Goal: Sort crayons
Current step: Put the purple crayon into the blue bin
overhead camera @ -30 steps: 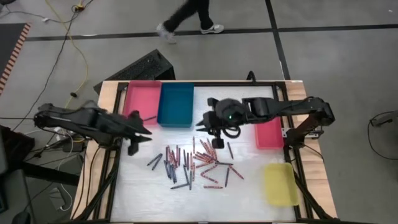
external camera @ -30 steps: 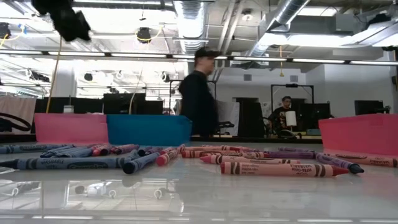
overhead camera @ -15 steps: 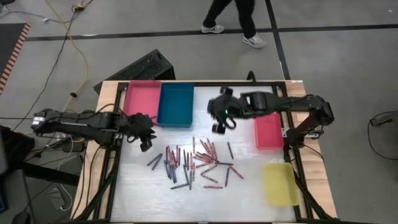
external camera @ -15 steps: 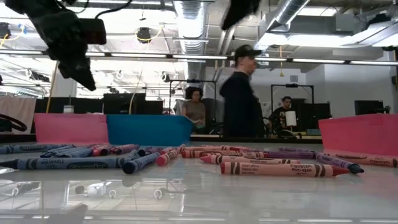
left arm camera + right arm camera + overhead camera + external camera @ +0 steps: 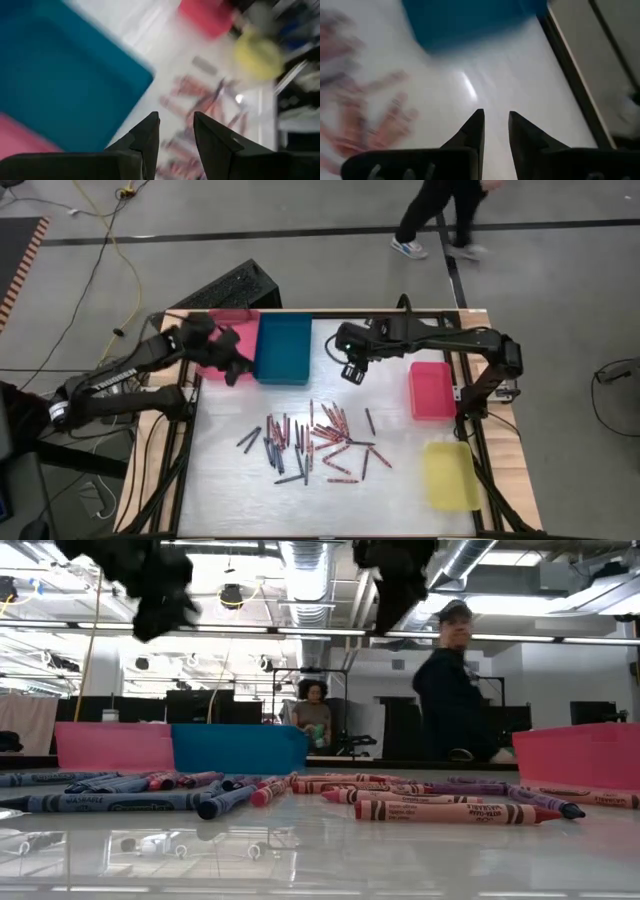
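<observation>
The crayons (image 5: pixel 313 438) lie scattered loose on the middle of my table (image 5: pixel 400 500), only one of them in a tray. Farther back, my left gripper (image 5: pixel 235 367) hangs over the pink tray (image 5: pixel 212 328) beside the blue tray (image 5: pixel 282 348). My right gripper (image 5: pixel 354 370) hangs just past the blue tray; both hold their fingers a narrow gap apart on nothing.

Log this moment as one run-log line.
left gripper: open, empty, over pink tray | right gripper: open, empty, beside blue tray | crayons: mostly unsorted

crayons (image 5: pixel 440 810) with printed wrappers, lettering unreadable
</observation>
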Controlling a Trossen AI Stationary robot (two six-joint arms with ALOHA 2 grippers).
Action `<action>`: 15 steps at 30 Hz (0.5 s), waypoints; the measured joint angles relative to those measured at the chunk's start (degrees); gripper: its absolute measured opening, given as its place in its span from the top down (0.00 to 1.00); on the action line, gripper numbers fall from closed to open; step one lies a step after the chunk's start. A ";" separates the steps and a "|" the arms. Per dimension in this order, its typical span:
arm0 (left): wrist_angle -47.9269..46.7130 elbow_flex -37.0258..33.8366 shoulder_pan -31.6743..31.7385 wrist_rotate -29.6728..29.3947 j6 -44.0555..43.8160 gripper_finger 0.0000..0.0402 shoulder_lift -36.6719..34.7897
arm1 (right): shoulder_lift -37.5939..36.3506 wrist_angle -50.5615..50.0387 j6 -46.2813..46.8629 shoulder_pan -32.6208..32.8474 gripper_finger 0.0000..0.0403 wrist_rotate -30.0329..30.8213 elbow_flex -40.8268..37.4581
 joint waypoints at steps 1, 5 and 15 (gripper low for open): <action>0.02 2.24 0.78 0.02 -0.48 0.73 0.00 | -1.02 1.35 -0.59 -0.71 0.80 -2.50 0.31; 0.13 11.22 2.97 -3.85 -1.05 0.73 0.42 | -6.05 5.02 -1.91 -5.34 0.80 -9.61 2.16; -0.64 20.10 4.47 -10.19 -0.79 0.73 4.41 | -12.82 11.68 -8.09 -21.50 0.80 -17.38 2.34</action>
